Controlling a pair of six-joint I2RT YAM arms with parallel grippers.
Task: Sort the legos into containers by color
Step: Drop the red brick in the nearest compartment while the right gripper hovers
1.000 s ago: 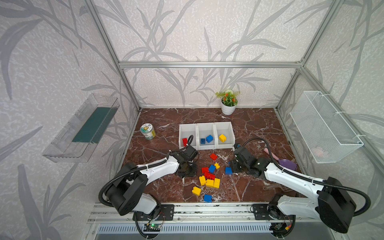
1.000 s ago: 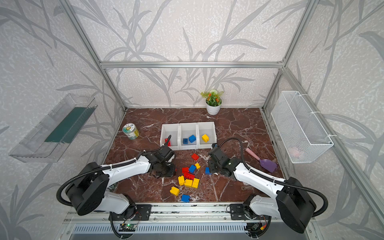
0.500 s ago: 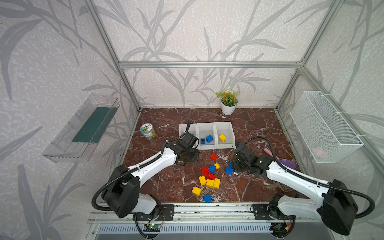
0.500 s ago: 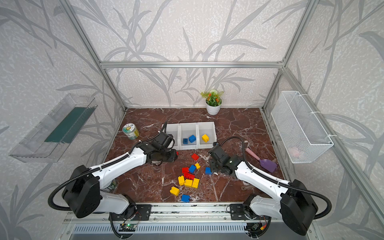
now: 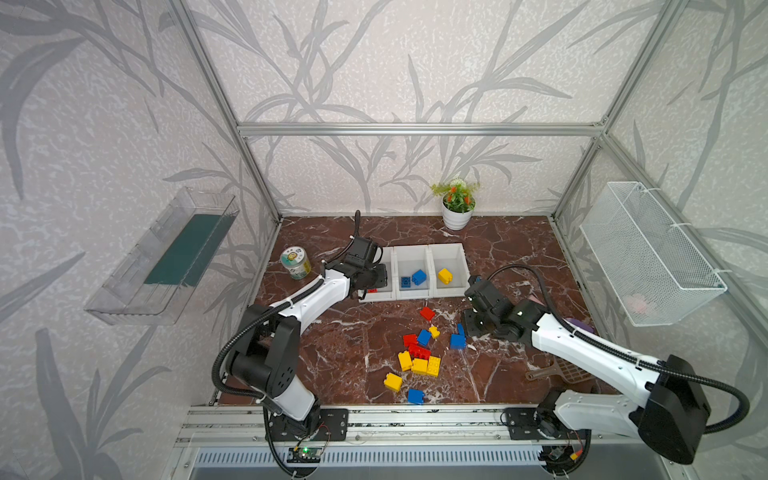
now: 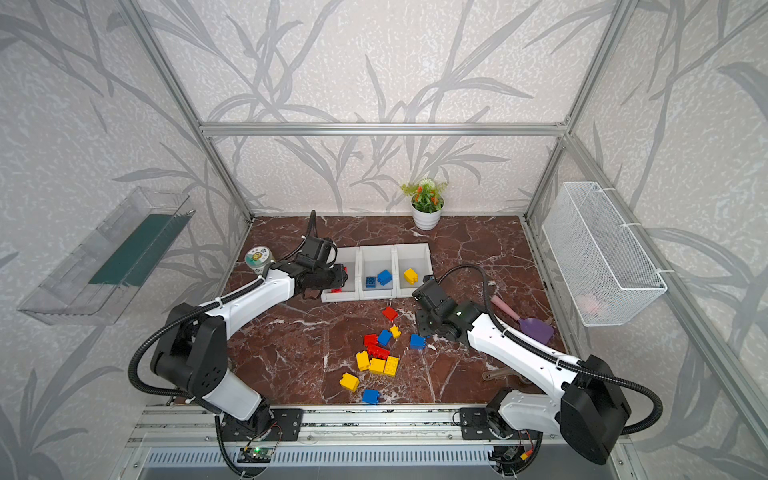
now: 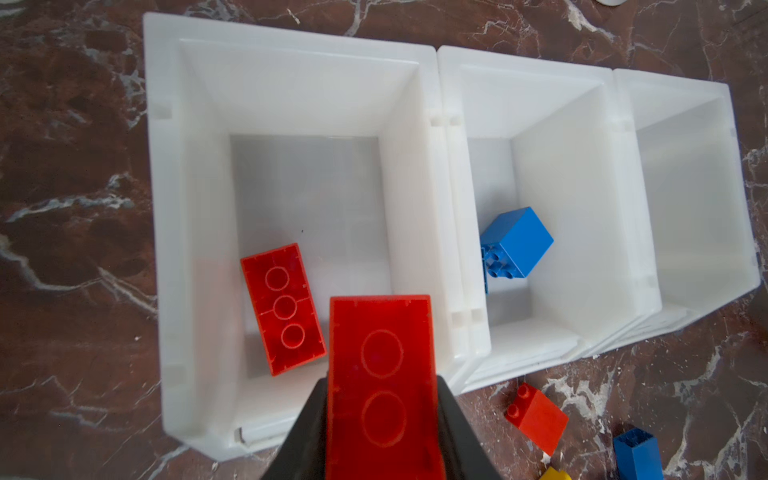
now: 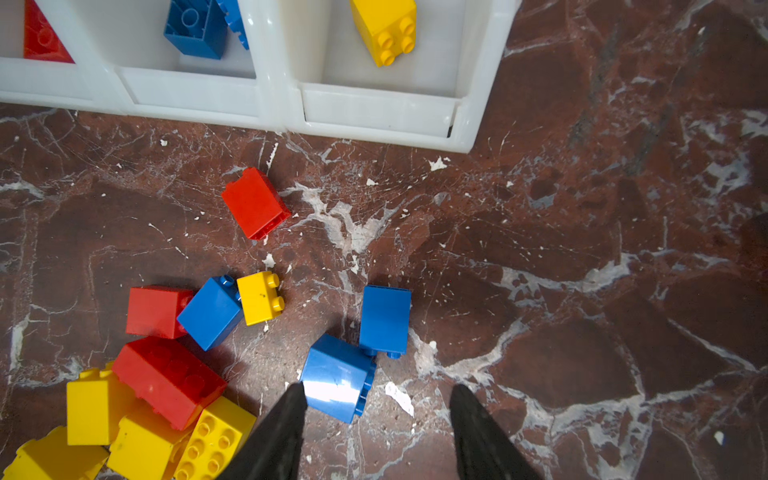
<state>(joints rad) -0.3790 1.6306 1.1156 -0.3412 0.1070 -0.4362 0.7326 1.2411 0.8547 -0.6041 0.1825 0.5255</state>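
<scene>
Clamping a red oblong brick (image 7: 381, 365) by its long sides, my left gripper (image 7: 381, 399) hung over the front of the left-hand white bin (image 7: 166, 249). The brick's hollow underside, with round tubes, faced the wrist camera. A second red oblong brick (image 7: 282, 307) lay upside down inside that bin. The middle bin (image 7: 582, 187) held blue bricks (image 7: 517, 243), the right-hand bin (image 5: 457, 253) a yellow brick (image 5: 444, 276). My right gripper (image 8: 376, 399) stood with jaws apart just beside a blue square brick (image 8: 336, 376) on the marble tabletop (image 8: 582, 249), near the loose heap (image 5: 417, 357) of red, blue and yellow.
</scene>
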